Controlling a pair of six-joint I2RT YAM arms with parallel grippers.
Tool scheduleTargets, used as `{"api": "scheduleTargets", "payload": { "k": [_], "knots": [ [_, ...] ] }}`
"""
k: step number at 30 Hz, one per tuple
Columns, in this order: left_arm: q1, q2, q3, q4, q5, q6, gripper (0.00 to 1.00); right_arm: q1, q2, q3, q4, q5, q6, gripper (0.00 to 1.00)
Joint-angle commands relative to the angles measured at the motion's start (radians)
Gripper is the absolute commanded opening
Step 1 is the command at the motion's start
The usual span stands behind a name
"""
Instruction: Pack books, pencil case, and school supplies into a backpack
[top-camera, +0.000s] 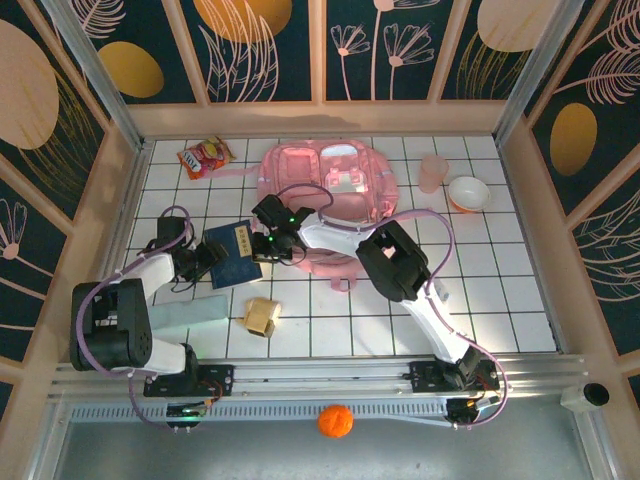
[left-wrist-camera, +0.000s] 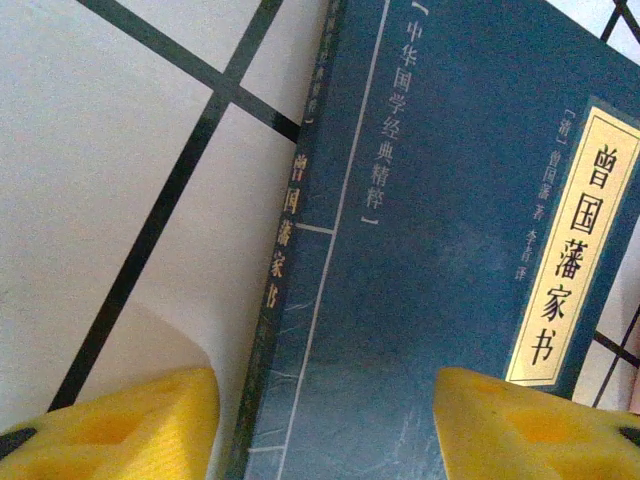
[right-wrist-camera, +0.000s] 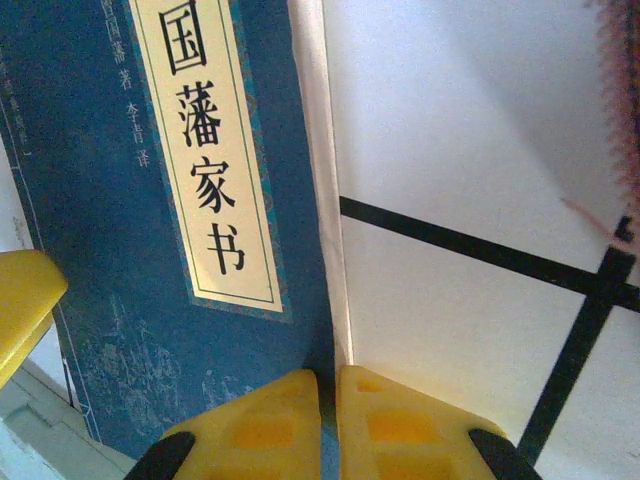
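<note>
Open tiles on the table (top-camera: 500, 300) right of the right arm (top-camera: 325, 235): free passage. Book (top-camera: 232, 260) hemmed in: left arm (top-camera: 150, 272) to its left, pencil case (top-camera: 195, 312) and tan box (top-camera: 262, 316) near its front edge, backpack (top-camera: 325, 180) beyond. Cup (top-camera: 432, 172) and bowl (top-camera: 468, 193) block the far right corner.

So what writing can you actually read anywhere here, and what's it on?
"曾国藩家书": yellow band on the book cover, repeated on its spine.
"中华国学经典精粹": cover, in brackets.
"曾国藩 著 李青 译": cover, small print beside the band.
Snack bag lettering: too blurred to read.
</note>
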Motion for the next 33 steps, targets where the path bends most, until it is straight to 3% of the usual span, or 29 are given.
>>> {"api": "scheduleTargets", "payload": {
  "k": [1, 8, 15, 25, 30, 33],
  "knots": [
    [-0.007, 0.029, -0.032, 0.065, 0.109, -0.021, 0.54, -0.002, 0.029, -0.057, -0.016, 0.015, 0.018, 0.09],
    [-0.066, -0.033, -0.009, 0.151, 0.300, -0.090, 0.50, -0.002, 0.006, -0.090, 0.063, -0.039, 0.054, 0.09],
    [-0.073, -0.117, 0.054, 0.090, 0.316, -0.097, 0.44, -0.004, -0.004, -0.084, 0.084, -0.053, 0.068, 0.09],
    [-0.092, -0.075, 0.019, 0.116, 0.324, -0.094, 0.41, -0.014, -0.029, -0.096, 0.103, -0.049, 0.074, 0.09],
    [-0.097, -0.091, 0.050, 0.036, 0.216, -0.051, 0.18, -0.016, -0.062, -0.101, 0.107, -0.031, 0.074, 0.10],
    [-0.099, -0.131, 0.084, -0.024, 0.133, -0.024, 0.07, -0.020, -0.113, -0.115, 0.127, -0.018, 0.073, 0.19]
  ]
}}
